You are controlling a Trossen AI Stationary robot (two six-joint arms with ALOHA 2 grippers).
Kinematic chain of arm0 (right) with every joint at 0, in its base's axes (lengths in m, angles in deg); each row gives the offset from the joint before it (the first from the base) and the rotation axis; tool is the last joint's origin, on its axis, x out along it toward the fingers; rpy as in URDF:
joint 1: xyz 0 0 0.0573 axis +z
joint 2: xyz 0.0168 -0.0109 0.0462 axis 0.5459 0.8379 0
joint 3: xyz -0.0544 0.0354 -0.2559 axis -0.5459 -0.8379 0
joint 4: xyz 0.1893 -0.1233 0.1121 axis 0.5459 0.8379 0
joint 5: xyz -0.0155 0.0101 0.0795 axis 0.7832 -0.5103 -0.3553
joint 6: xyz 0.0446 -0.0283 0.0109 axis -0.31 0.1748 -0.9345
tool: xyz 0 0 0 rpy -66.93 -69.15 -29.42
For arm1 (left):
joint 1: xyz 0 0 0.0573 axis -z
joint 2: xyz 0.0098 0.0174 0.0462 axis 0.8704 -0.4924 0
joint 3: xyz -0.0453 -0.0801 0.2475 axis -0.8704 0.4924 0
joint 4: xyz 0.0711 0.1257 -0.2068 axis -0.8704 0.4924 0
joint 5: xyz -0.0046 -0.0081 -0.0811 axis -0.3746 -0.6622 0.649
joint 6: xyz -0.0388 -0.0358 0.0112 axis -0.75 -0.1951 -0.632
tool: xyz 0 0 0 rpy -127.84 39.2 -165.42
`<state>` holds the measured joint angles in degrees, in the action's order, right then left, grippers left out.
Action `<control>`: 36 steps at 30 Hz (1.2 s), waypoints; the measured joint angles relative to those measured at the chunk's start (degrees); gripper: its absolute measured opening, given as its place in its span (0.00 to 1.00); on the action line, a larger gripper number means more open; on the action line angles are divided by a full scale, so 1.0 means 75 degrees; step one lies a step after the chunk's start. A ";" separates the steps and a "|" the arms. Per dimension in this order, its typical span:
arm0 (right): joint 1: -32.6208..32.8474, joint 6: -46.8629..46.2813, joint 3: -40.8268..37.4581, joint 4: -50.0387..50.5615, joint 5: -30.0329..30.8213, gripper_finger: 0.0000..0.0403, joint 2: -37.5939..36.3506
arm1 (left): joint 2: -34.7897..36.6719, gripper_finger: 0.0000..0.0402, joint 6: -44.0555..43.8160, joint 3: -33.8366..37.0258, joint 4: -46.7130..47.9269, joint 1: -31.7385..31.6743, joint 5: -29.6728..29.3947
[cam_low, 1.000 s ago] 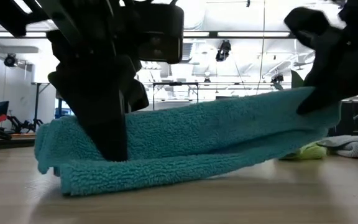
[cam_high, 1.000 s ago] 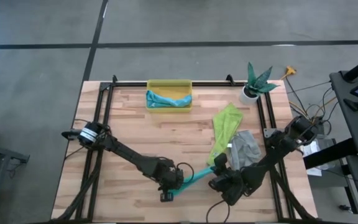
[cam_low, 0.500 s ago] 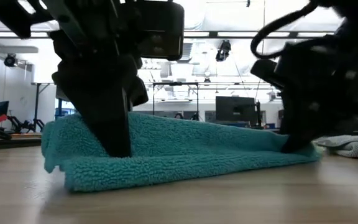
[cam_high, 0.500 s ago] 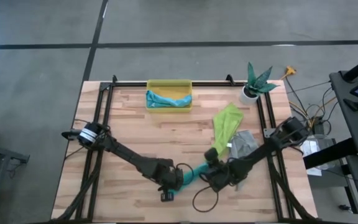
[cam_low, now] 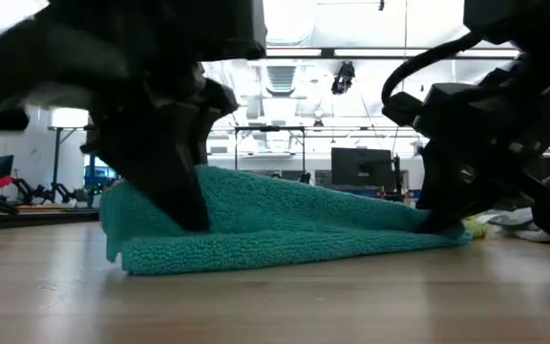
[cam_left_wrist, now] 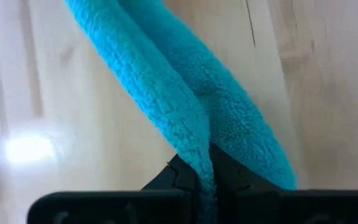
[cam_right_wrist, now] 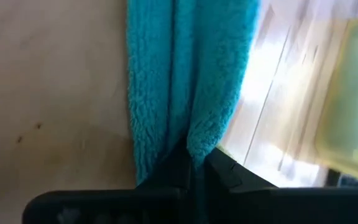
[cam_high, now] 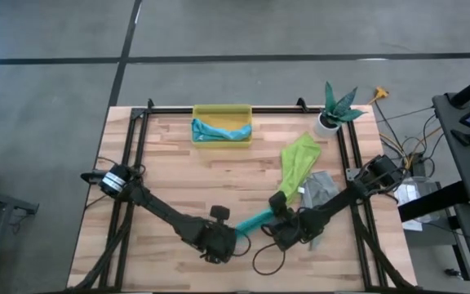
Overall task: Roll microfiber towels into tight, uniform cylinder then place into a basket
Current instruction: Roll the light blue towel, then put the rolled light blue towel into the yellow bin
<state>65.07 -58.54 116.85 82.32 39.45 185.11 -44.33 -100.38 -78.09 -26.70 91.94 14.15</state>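
Note:
A teal towel (cam_high: 252, 221) lies bunched in a long strip on the table's near middle, my two grippers at its ends. My left gripper (cam_high: 228, 235) is shut on its left end, my right gripper (cam_high: 272, 218) on its right end. In the low view the strip (cam_low: 285, 229) rests on the wood between the left gripper (cam_low: 191, 220) and the right gripper (cam_low: 437, 224). The yellow basket (cam_high: 222, 110) stands at the far edge with a light blue towel (cam_high: 219, 131) in it. A lime green towel (cam_high: 298, 163) and a grey towel (cam_high: 323, 193) lie at the right. My left gripper pinches the towel's left end (cam_left_wrist: 199, 155) between its two fingers, on a gathered fold of several layers. The fingers slant down from above. That end rests on the table. My right gripper pinches the towel's right end (cam_right_wrist: 194, 144) between its two fingers, on bunched layers, slanting down from the right. The end lies low on the table, and the cloth between the grippers is slack.
A white plant pot (cam_high: 328, 122) stands at the far right corner. Black rails (cam_high: 219, 109) frame the table's far edge and sides. Bare wood (cam_high: 178, 175) lies between the basket and the grippers.
My right gripper has come down and toward the left gripper, lowering the towel's raised right end onto the table. My left gripper has rolled about its own line and shifted a little toward the far edge. The strip is now shorter.

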 joint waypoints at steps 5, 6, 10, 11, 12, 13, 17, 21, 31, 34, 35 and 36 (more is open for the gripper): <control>-0.0006 -0.1304 -0.0003 0.0000 -0.0020 0.02 -0.0003 | -0.0383 0.00 0.0441 -0.0090 -0.0221 0.0138 -0.0241; -0.0006 -0.1419 -0.0003 0.0000 -0.0015 0.02 -0.0003 | -0.0530 0.00 0.0452 -0.0191 -0.0171 0.0138 -0.0265; 0.0070 -0.1429 -0.0015 0.0124 0.0014 0.07 -0.0150 | -0.1039 0.00 -0.0001 -0.0737 0.0382 0.0149 -0.0336; 0.0088 -0.1450 -0.0010 0.0221 0.0043 0.10 -0.0205 | -0.1126 0.00 -0.0214 -0.0893 0.0666 0.0138 -0.0329; 0.0093 -0.1472 0.0025 0.0310 0.0002 0.13 -0.0259 | -0.1183 0.00 -0.0415 -0.1018 0.0878 0.0138 -0.0318; 0.0093 -0.1522 0.0060 0.0392 -0.0045 0.16 -0.0337 | -0.1230 0.00 -0.0603 -0.1133 0.1118 0.0130 -0.0317; 0.0090 -0.1791 0.0266 0.0874 -0.0117 0.29 -0.0675 | -0.1246 0.00 -0.1122 -0.1455 0.1812 0.0118 -0.0331; 0.0140 -0.1867 0.0514 0.0934 0.0081 0.42 -0.1123 | -0.1249 0.00 -0.1137 -0.1680 0.2152 0.0211 -0.0321; 0.0161 -0.1406 0.0845 0.0069 0.0177 0.46 -0.1822 | -0.1292 0.00 -0.1157 -0.1664 0.2501 0.0240 -0.0544; 0.0001 -0.1404 0.0787 0.0116 0.0200 0.43 -0.1704 | -0.1292 0.00 -0.1320 -0.1661 0.2597 0.0265 -0.0589; -0.0046 -0.1403 0.0722 0.0142 0.0087 0.42 -0.1644 | -0.1292 0.00 -0.1321 -0.1658 0.2697 0.0275 -0.0576; -0.0090 -0.1362 0.0671 0.0101 -0.0217 0.41 -0.1573 | -0.1292 0.00 -0.1302 -0.1658 0.2800 0.0286 -0.0499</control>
<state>64.40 -68.75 121.88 83.07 37.83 173.31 -54.03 -110.15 -90.53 -5.70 94.09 10.41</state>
